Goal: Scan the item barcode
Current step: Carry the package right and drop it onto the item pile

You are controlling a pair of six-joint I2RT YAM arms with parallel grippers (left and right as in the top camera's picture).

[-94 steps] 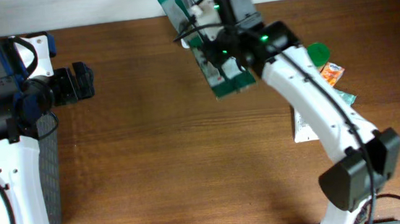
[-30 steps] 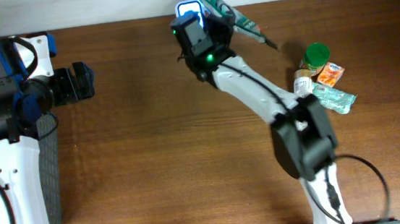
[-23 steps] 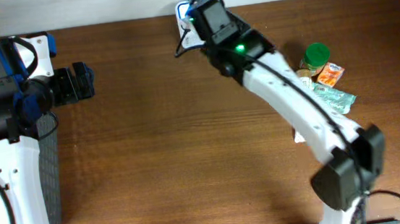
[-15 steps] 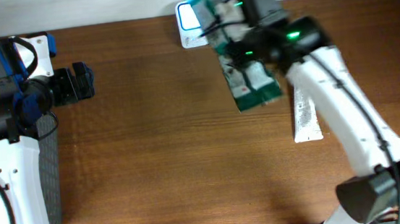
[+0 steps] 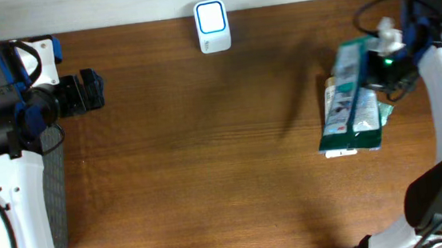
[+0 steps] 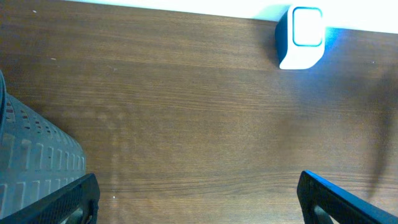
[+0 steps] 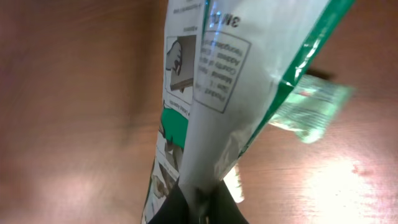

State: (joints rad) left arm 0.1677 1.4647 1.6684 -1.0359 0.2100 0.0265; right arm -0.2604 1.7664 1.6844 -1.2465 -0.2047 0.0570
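The item is a green-and-white printed packet [image 5: 353,100], hanging lengthwise at the right side of the table. My right gripper [image 5: 379,55] is shut on its long side. In the right wrist view the packet [image 7: 239,87] rises from between the dark jaws of that gripper [image 7: 202,208], its printed label facing the camera; no barcode shows on it. The white scanner with a blue glowing face [image 5: 212,27] stands at the back edge, well left of the packet, and shows in the left wrist view too [image 6: 301,34]. My left gripper [image 5: 83,92] is open and empty at the far left.
A grey mesh basket [image 5: 53,195] stands at the left edge beneath the left arm, its corner [image 6: 31,158] also in the left wrist view. Under the held packet lie a pale green sachet [image 7: 311,112] and a white flat pack [image 5: 340,152].
The right arm has swung the packet away from the scanner at the back, across to the right side of the table. The left arm has not moved.
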